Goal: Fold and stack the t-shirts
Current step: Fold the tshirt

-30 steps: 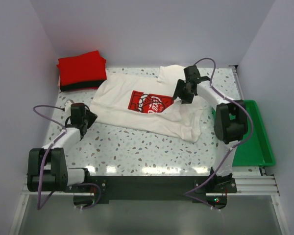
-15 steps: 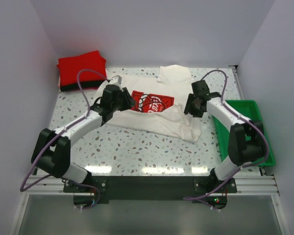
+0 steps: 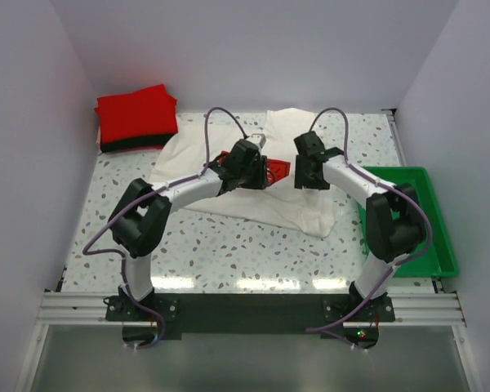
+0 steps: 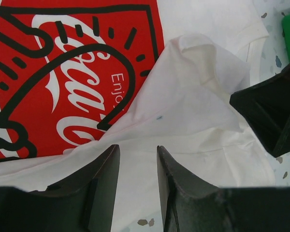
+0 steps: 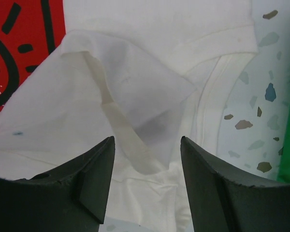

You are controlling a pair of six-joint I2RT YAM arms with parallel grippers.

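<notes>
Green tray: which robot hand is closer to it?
Right. The right hand hovers over the white t-shirt at its sleeve, on the side toward the green tray. The left hand is over the red print, farther away.

Three t-shirts are lying on the one table [image 3: 229, 245]: one cream-white printed t-shirt [image 3: 184, 155], one folded red t-shirt [image 3: 136, 114] and one folded black t-shirt [image 3: 131, 147]. One green plastic tray [image 3: 437, 237] is sitting alongside. Two claws are hovering: the left claw [image 4: 137, 164] and the right claw [image 5: 145, 159].
</notes>
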